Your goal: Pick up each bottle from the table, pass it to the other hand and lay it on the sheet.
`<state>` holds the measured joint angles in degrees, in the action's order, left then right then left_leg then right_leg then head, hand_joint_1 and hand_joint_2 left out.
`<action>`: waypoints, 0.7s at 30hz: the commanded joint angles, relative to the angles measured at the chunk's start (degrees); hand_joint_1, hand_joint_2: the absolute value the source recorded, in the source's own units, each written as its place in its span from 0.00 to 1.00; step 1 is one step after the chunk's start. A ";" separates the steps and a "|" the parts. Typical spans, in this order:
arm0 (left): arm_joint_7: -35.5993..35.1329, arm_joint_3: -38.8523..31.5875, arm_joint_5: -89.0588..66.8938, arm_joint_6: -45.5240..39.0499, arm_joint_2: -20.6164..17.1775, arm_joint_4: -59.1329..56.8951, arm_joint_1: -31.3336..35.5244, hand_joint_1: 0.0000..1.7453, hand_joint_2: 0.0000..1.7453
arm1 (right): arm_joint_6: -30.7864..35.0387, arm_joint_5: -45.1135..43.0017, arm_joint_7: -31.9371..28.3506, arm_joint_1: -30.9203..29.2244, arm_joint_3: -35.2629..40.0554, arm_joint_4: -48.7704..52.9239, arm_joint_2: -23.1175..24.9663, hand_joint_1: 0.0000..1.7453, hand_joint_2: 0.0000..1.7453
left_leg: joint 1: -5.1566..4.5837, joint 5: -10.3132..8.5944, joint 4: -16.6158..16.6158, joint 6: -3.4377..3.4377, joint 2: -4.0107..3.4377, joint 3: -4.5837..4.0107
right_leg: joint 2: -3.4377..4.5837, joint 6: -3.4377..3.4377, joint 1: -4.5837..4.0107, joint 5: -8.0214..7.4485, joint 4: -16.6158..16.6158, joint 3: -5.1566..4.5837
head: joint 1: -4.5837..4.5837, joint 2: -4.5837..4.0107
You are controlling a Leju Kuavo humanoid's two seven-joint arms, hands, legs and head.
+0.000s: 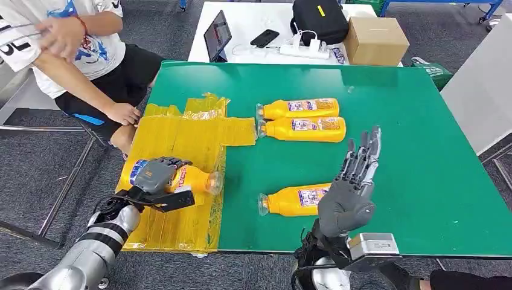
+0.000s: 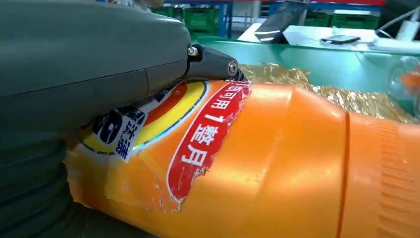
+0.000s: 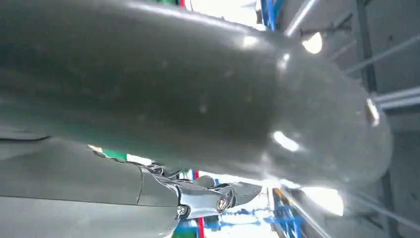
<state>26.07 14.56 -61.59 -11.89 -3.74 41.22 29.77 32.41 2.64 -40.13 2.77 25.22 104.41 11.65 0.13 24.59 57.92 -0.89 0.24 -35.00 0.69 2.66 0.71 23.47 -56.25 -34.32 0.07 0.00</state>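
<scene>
My left hand (image 1: pixel 158 175) grips an orange bottle (image 1: pixel 192 180) lying on its side over the yellow sheet (image 1: pixel 181 139) at the table's front left. Up close, the left wrist view has that bottle (image 2: pixel 277 163) under my hand (image 2: pixel 89 59). My right hand (image 1: pixel 353 187) is raised near the front edge, fingers straight and apart, holding nothing; its thumb (image 3: pixel 188 89) looms large in the right wrist view. Just left of it a second orange bottle (image 1: pixel 297 200) lies on the green table (image 1: pixel 410 133). Two more bottles (image 1: pixel 299 109) (image 1: pixel 305 128) lie side by side farther back.
A seated person (image 1: pixel 72 54) is at the table's left, one hand (image 1: pixel 124 113) resting by the sheet's far corner. Behind the green table, a white table holds a tablet (image 1: pixel 217 35), phone (image 1: pixel 264 38), black bag (image 1: pixel 319 21) and cardboard box (image 1: pixel 375 40).
</scene>
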 commanded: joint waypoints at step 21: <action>1.98 -1.45 13.86 11.77 -1.20 2.90 -9.33 0.00 0.00 | -7.72 -0.61 0.13 -1.20 -6.05 -18.10 3.08 0.00 0.00 | 0.03 0.04 -0.18 0.09 -0.03 0.72 | 0.05 -0.13 -0.05 0.03 0.17 0.72 | 0.00 0.00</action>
<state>27.37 16.00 -52.98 -5.72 -5.40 41.51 26.70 24.68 1.99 -40.09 3.63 21.38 93.15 14.47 0.14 24.62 57.88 -0.84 0.57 -34.50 0.48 2.62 0.71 23.61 -56.25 -33.71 0.07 0.00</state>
